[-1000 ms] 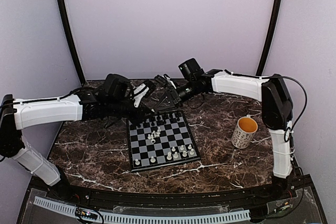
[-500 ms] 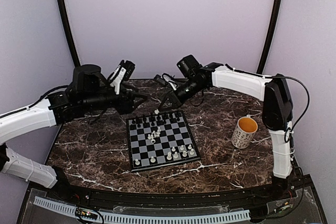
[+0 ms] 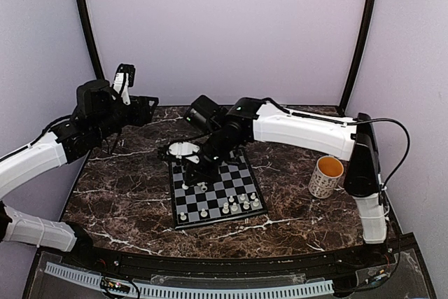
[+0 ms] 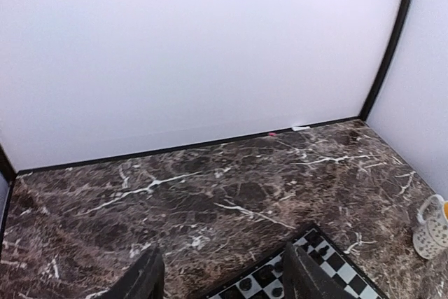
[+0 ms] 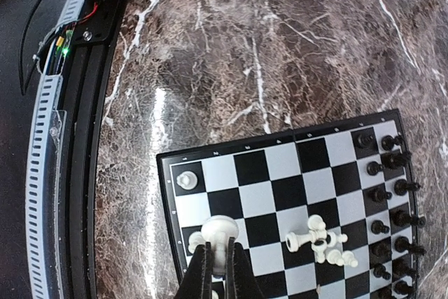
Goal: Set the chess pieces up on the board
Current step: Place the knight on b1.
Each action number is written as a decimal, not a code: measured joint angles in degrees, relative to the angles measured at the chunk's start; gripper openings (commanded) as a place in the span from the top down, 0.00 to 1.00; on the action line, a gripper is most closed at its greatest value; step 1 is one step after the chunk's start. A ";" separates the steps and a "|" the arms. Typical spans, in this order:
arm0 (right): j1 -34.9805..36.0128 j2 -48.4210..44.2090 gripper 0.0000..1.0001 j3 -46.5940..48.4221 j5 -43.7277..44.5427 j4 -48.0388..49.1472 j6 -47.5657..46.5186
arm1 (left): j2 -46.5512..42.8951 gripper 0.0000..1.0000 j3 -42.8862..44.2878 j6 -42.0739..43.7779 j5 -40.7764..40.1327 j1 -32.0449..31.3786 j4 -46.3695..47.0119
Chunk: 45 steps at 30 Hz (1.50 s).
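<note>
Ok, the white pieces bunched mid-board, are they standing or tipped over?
Tipped over: in the right wrist view, several of the white pieces lie on their sides in a loose heap across the squares of the board.

The table (image 3: 294, 211) is finished in polished brown marble, veined white, and glare is seen on it. The board (image 5: 280, 194) is printed smooth and faintly shiny. The chess pieces (image 5: 318, 239) and the white piece (image 5: 220, 229) appear moulded in glossy plastic. The mug (image 3: 325, 176) is glazed.
</note>
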 measured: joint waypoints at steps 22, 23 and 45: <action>11.30 11.87 1.00 6.29 18.97 -7.58 -8.24 | -5.16 0.39 -2.97 0.13 -3.93 1.66 1.84; 11.30 11.87 1.00 6.29 19.23 -7.61 -8.26 | -5.16 0.39 -2.97 0.13 -3.93 1.66 1.88; 11.39 14.23 0.83 6.29 21.42 -8.85 -9.25 | -5.14 0.39 -2.97 0.13 -3.78 1.66 2.03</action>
